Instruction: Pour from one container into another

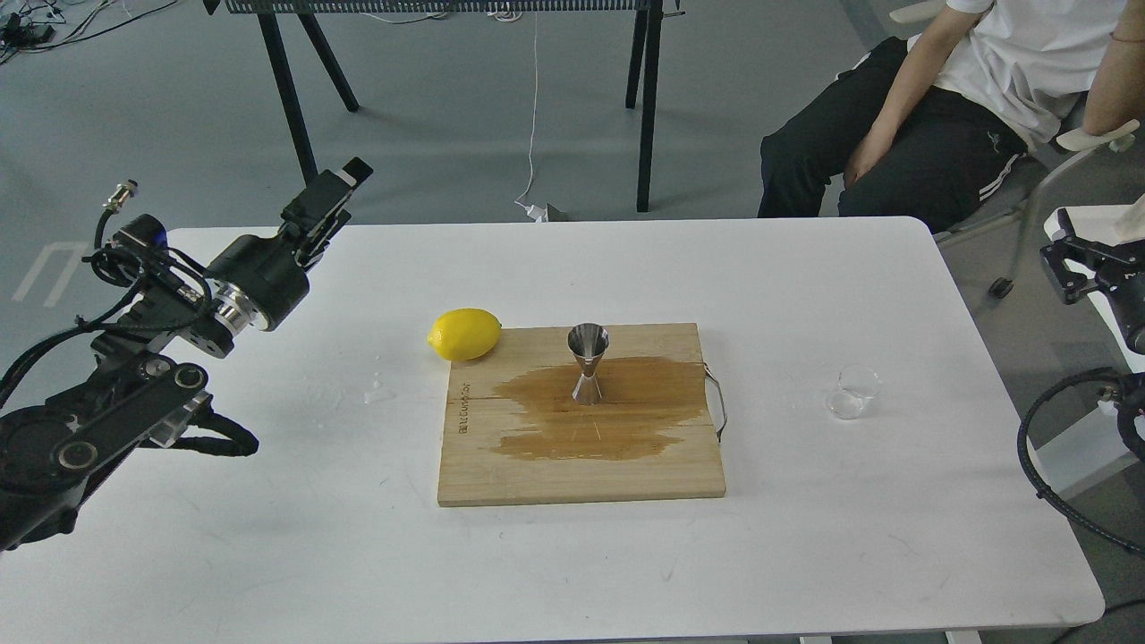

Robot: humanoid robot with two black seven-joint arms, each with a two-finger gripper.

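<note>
nothing poured yet, we judge: glass cup (853,391) sits untouched, apart from jigger (588,363); our left gripper (335,195) holds nothing, opening unclear; right gripper partly seen.

This looks like a robot lab or test room, not a home. The floor (465,116) is plain grey and bare. Loose wires (36,27) lie on it in the far corner, and a white cable (534,116) hangs down to a plug on the floor. A white table (268,555) stands in the middle, with a wooden board (572,474) set out on it like a test. Behind it is a black metal table (295,89) with thin legs. A person (948,116) in a white shirt and black trousers sits on an office chair (1029,206) with wheels, close to the table. 2 black robot arms (134,358) with bare cables reach in from the sides.
</note>
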